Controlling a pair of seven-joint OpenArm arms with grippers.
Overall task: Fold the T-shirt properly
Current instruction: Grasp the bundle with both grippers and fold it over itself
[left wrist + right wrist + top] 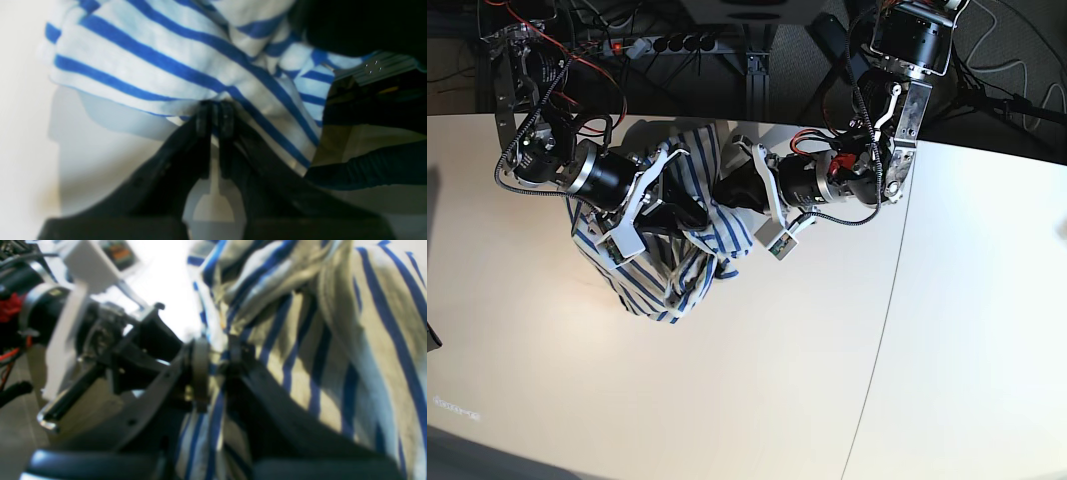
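Base view, left to right. The right gripper (677, 215), at the view's left, is closed on a bunched fold of the T-shirt (652, 280); its wrist view shows striped cloth pinched between nearly meeting fingers (200, 370). The T-shirt hangs crumpled between both arms above the pale table (757, 390). The left gripper (727, 195), at the right, has its fingers (203, 115) pressed together on a striped edge.
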